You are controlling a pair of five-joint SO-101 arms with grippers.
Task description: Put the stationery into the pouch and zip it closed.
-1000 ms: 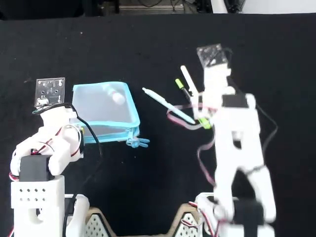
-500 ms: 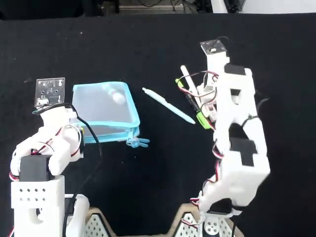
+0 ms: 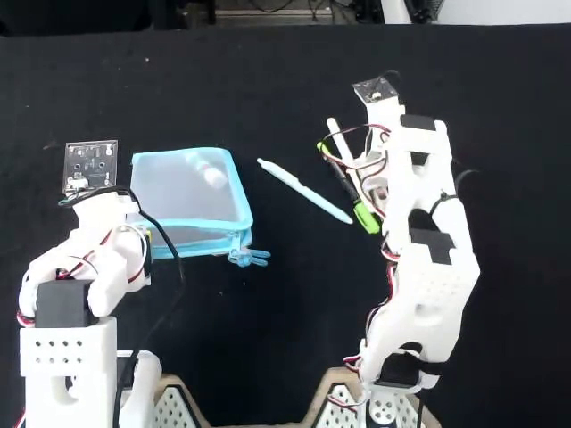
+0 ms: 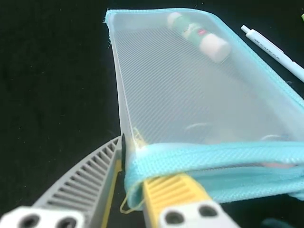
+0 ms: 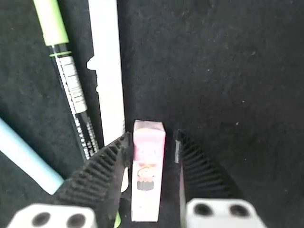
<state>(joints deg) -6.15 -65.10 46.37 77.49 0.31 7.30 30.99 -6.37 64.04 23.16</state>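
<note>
One pink eraser [image 5: 148, 164] between the right tool's [image 5: 151, 137] parted jaws

R end effector [image 5: 151, 137] low over black tabletop [image 5: 228, 71], jaws apart, one each side of pink eraser [image 5: 148, 171]. One jaw touches eraser's side; narrow gap at the other. Just beside eraser: white pen [image 5: 107, 61], then black marker [image 5: 71, 90] w/ green cap, approx parallel. Pale-blue pen [image 5: 26, 161] angled across, partly behind jaw.
</note>
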